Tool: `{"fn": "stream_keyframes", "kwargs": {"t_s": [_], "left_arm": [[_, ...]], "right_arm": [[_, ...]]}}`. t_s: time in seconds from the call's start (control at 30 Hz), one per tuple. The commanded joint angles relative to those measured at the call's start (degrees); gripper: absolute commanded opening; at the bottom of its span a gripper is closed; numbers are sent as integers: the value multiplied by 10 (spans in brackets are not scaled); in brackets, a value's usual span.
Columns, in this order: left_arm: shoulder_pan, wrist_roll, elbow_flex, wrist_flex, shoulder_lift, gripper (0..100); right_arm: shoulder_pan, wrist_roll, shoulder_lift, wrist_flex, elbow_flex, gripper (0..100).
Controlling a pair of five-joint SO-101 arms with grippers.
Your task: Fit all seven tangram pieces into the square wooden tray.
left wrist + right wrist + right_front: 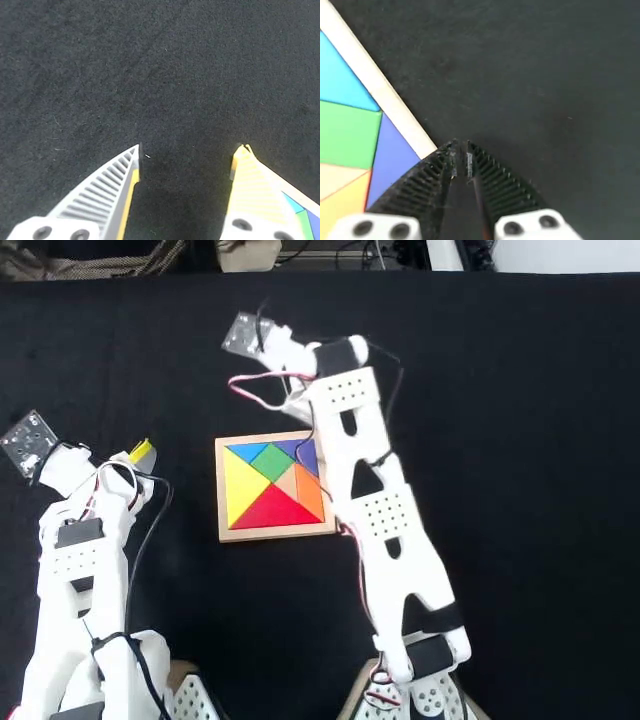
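The square wooden tray (226, 530) lies mid-table with coloured pieces filling it: a yellow triangle (238, 490), a red triangle (275, 508), a green square (272, 462), a light blue triangle (247, 451), a blue piece (304, 454), an orange piece (311, 492) and a tan triangle (288, 483). My right gripper (461, 146) is shut on nothing, its black tips just outside the tray rim (375, 80) beside the blue piece (395, 160). Left of the tray, my left gripper (189, 152) stands open over bare cloth, with nothing between its fingers.
A black cloth (520, 440) covers the whole table. The right arm (370, 490) lies along and over the tray's right side. A corner of the filled tray (300, 210) peeks past the left gripper's yellow finger. Cables and boxes sit beyond the far edge.
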Motion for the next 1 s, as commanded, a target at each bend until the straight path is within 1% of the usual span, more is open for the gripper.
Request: {"fn": "stream_keyframes", "kwargs": {"t_s": [0.0, 0.23, 0.33, 0.57, 0.6, 0.7, 0.83, 0.97], "left_arm": [[0, 2, -11, -12, -11, 288], [0, 2, -12, -12, -11, 288], [0, 2, -12, -12, -11, 288], [0, 2, -12, -12, -11, 288], [0, 2, -12, -12, -11, 288], [0, 2, -12, -12, -11, 288], [-1, 2, -11, -12, -11, 288], [-1, 2, -10, -12, -11, 288]], "right_arm": [[6, -5, 11, -14, -22, 10], [9, -5, 39, 50, -25, 10], [9, -5, 33, 57, -27, 10], [-4, -12, -47, 57, -22, 10], [-8, -22, -52, 57, -21, 10], [-42, -40, -44, 43, -22, 10], [-90, -42, 5, -12, -22, 10], [-105, -42, 45, -47, -27, 10]]}}
